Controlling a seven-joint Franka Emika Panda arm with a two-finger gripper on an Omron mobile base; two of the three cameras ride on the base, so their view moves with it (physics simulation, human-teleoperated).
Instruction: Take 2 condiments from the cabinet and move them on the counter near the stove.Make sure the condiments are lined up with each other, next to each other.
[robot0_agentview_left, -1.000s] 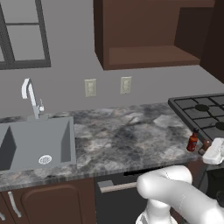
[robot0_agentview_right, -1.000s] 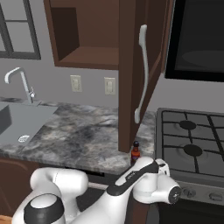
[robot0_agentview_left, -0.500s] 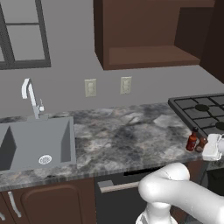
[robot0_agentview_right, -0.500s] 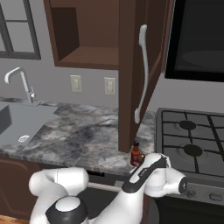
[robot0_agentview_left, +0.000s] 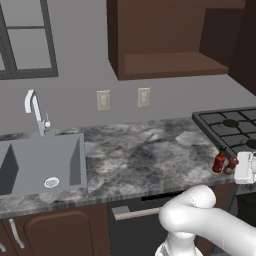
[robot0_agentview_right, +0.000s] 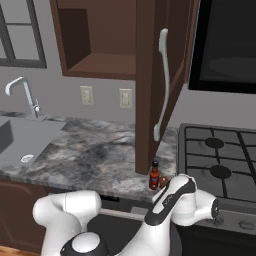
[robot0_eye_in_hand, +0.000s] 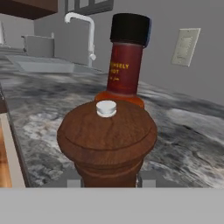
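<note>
Your hand (robot0_eye_in_hand: 109, 181) is clamped on the pepper mill (robot0_eye_in_hand: 107, 140), which sits on the counter (robot0_agentview_left: 140, 160) just left of the stove (robot0_agentview_left: 227, 125), beside the sauce bottle (robot0_eye_in_hand: 124, 61). Judged rigid, light, top-heavy: grip its narrow waist.

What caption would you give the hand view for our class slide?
Gripper shut on the wooden pepper mill on the marble counter, red sauce bottle standing just behind it.

I've got the marble counter (robot0_agentview_left: 145, 160) carrying two things: the pepper mill (robot0_eye_in_hand: 107, 142) standing right at my pincer (robot0_eye_in_hand: 107, 181), and the sauce bottle (robot0_eye_in_hand: 124, 61) upright just beyond it, both close to the counter's front edge.
</note>
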